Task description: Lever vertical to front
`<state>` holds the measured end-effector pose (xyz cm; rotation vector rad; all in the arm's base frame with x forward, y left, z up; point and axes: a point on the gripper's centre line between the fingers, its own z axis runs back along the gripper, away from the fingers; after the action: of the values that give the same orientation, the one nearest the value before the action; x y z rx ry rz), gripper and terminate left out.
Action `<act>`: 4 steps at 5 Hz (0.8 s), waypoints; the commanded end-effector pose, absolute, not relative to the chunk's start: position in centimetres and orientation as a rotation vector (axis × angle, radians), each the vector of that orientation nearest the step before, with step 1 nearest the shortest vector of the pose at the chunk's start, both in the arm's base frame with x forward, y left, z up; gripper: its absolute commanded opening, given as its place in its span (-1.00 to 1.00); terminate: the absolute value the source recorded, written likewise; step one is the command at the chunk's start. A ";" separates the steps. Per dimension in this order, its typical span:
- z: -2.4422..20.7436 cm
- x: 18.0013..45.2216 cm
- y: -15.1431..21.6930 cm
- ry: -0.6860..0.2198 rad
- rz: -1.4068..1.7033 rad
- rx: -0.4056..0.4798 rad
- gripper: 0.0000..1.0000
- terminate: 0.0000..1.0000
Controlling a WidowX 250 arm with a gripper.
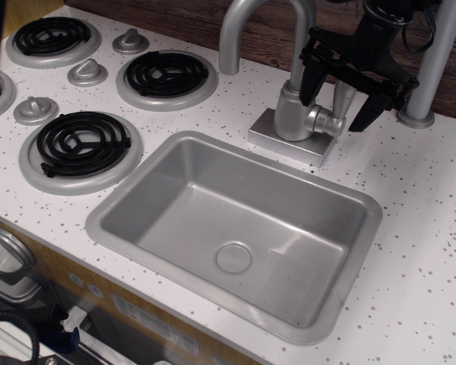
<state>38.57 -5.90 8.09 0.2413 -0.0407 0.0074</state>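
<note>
The lever (340,97) is a slim silver rod standing nearly upright from a small round hub (328,122) on the right side of the faucet column (292,112). My black gripper (336,109) comes down from the top right and is open. Its two fingers straddle the lever, the left finger (311,80) between the lever and the column, the right finger (371,109) to the lever's right. A gap shows on both sides of the rod. The upper part of the lever is hidden behind the gripper body.
The gooseneck spout (247,23) arches up from the faucet column and over to the left. A thick grey pole (433,68) with a round foot stands just right of the gripper. The sink basin (235,220) lies in front. Stove burners (167,74) and knobs (87,72) are at the left.
</note>
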 end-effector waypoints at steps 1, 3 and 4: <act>8.1 38.6 -5.9 -0.041 0.007 0.241 1.00 -1.00; 9.3 39.5 -5.9 -0.210 0.005 0.264 1.00 -1.00; 9.9 40.4 -6.2 -0.275 0.001 0.283 1.00 -1.00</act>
<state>40.02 -5.66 6.14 0.3158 -0.1787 -0.0132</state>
